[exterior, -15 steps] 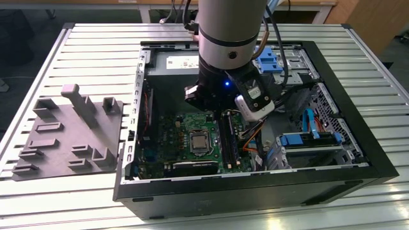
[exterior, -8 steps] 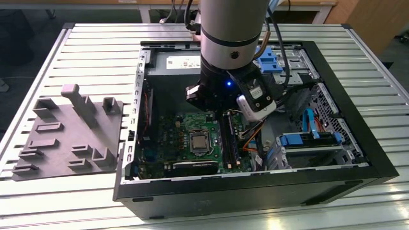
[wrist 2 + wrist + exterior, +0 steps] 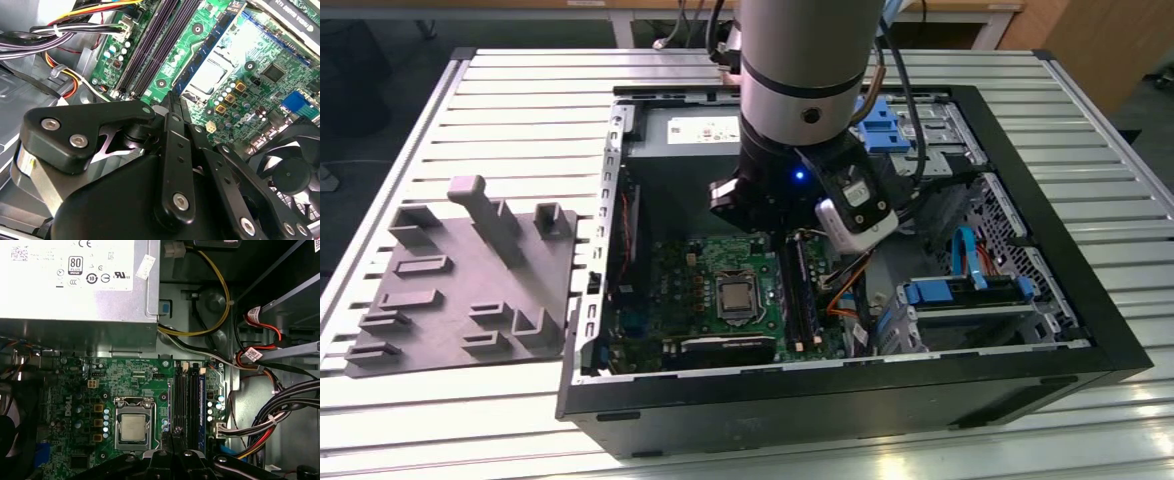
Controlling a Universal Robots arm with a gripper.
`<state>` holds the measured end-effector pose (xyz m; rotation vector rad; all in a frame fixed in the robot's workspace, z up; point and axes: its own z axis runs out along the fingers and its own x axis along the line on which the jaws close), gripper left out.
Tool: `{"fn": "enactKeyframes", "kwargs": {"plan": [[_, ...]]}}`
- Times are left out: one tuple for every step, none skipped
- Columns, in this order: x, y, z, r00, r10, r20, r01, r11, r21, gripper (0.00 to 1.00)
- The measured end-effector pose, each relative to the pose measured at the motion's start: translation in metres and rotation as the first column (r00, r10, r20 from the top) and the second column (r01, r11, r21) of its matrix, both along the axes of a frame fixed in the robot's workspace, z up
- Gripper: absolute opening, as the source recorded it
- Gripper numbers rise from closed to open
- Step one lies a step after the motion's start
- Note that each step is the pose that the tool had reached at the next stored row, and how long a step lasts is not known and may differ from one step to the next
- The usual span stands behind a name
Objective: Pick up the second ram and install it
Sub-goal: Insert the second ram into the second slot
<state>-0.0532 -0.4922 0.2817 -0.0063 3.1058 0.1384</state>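
Mostly, the fingertips are hiding behind the black linkage of the gripper (image 3: 171, 100) in both wrist views, so what is lying between them is hard to make out. The fingers (image 3: 176, 127) are sitting drawn together with no gap showing; whether the second ram is being pinched edge-on there, I cannot tell. A blue-green strip (image 3: 201, 405) is standing just beside the black memory slots (image 3: 186, 400), too edge-on to identify. The arm (image 3: 803, 60) is reaching straight down into the open computer case (image 3: 1067, 250), holding the gripper just above the slots, near the processor (image 3: 133, 427) on the green motherboard (image 3: 125, 372).
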Motion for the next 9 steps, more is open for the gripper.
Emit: {"fn": "enactKeyframes", "kwargs": {"plan": [[0.0, 0.0, -0.0003, 1.0, 0.0, 0.0, 0.0, 1.0, 0.0001, 0.11], [0.0, 0.0, -0.0005, 1.0, 0.0, 0.0, 0.0, 1.0, 0.0, 0.11], [0.0001, 0.0, -0.0008, 1.0, 0.0, 0.0001, 0.0, 1.0, 0.0, 0.11], [0.0001, 0.0, -0.0011, 1.0, 0.0, 0.0, 0.0, 1.0, 0.0001, 0.11], [0.0001, 0.0, -0.0014, 1.0, 0.0, 0.0, 0.0, 1.0, 0.0, 0.11], [0.0001, 0.0, -0.0017, 1.0, 0.0, 0.0, 0.0, 1.0, 0.0001, 0.11], [0.0001, 0.0, -0.002, 1.0, 0.0, 0.0001, 0.0, 1.0, 0.0, 0.11], [0.0001, 0.0, -0.0024, 1.0, 0.0, 0.0001, 0.0, 1.0, 0.0001, 0.11], [0.0001, 0.0, -0.0028, 1.0, 0.0, 0.0001, 0.0, 1.0, 0.0001, 0.11]]}}
